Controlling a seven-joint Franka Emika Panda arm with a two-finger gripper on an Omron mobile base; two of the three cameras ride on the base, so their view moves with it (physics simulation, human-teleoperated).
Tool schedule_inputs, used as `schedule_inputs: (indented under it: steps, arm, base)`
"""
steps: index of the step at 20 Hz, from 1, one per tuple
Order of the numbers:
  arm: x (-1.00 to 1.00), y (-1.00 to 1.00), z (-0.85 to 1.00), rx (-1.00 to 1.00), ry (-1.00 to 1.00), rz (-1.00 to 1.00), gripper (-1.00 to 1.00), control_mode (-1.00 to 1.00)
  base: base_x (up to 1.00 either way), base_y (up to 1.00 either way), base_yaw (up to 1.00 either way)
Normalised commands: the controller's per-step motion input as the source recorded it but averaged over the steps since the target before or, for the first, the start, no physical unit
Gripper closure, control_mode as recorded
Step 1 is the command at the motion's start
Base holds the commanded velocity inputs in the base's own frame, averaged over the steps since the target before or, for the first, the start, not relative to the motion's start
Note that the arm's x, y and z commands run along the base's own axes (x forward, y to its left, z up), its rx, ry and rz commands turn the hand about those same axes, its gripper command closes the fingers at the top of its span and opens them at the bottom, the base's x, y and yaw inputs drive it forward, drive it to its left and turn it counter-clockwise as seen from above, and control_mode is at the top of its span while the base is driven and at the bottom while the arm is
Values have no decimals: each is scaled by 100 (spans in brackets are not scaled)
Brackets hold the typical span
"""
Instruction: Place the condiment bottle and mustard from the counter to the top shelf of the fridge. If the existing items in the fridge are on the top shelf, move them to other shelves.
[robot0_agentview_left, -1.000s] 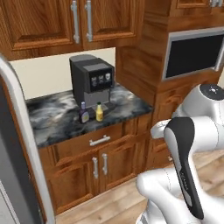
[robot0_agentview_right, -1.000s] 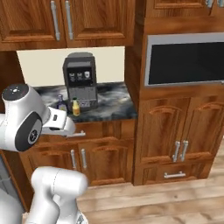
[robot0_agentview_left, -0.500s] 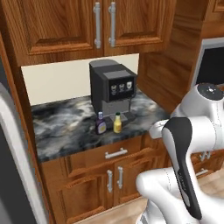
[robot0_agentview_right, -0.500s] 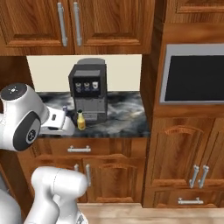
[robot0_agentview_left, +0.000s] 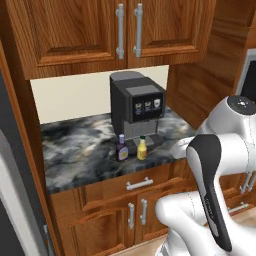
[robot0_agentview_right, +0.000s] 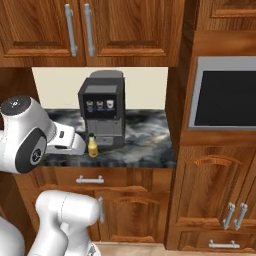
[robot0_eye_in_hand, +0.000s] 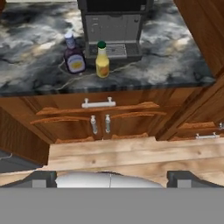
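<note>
The condiment bottle (robot0_agentview_left: 121, 147) and the mustard (robot0_agentview_left: 142, 148) are seen standing upright side by side on the marbled tabletop (robot0_agentview_left: 80, 150), close together but not touching, just in front of the drip tray of a dark coffee machine (robot0_agentview_left: 137, 112). Both bottles are set near the front edge of the tabletop, with a narrow strip of stone left between them and the drop to the wooden drawer (robot0_agentview_left: 136, 185) below. To the left of the condiment bottle a wide stretch of bare stone is left open; to the right of the mustard the stone is bounded by a tall wooden cabinet side (robot0_agentview_left: 200, 85). Overhead, room is limited by the upper cabinets (robot0_agentview_left: 125, 30). In the hand view the end effector (robot0_eye_in_hand: 111, 179) is held well back from the tabletop edge, above the floor (robot0_eye_in_hand: 131, 153), with its fingertips (robot0_eye_in_hand: 41, 178) spread fully apart and nothing between them.
</note>
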Motion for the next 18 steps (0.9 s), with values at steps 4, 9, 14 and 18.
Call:
schedule_inputs:
  steps: [4, 9, 14, 18]
  arm:
    - [0, 0, 0, 0, 0, 0, -100, 100]
    - [8, 0, -5, 0, 0, 1, -100, -100]
    - [59, 0, -61, 0, 0, 0, -100, -100]
    - [80, 0, -60, 0, 0, 0, -100, -100]
  base:
    - [39, -2, 11]
    - [16, -1, 4]
    - [0, 0, 0]
    - [0, 0, 0]
